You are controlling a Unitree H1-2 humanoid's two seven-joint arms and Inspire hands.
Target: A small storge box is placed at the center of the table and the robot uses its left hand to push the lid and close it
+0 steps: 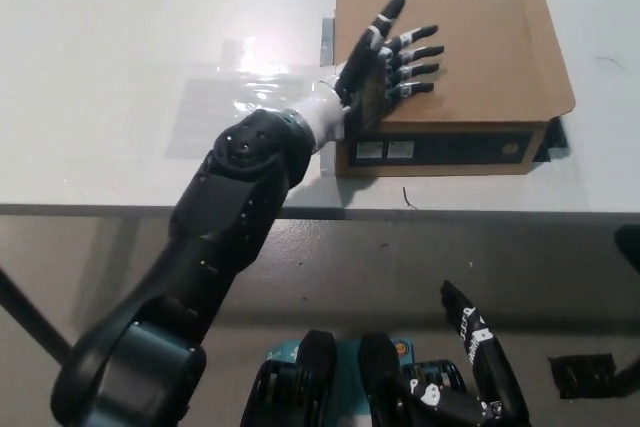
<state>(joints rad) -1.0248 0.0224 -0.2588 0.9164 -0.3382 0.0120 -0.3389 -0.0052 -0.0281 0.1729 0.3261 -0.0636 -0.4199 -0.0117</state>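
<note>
Left hand (385,67) lies spread flat on the lid (470,47) of the seemingly closed box (440,150).

White worktop (120,67) from 7 to 11 o'clock of the box (445,57) with clear plastic on it at 9 o'clock, left hand (385,62) spread flat on its lid, narrow free strip at 3 o'clock, near edge bare at 6 o'clock

Left hand (385,65) hides part of lid (480,47); right hand (470,377) cut off at bottom edge.
</note>
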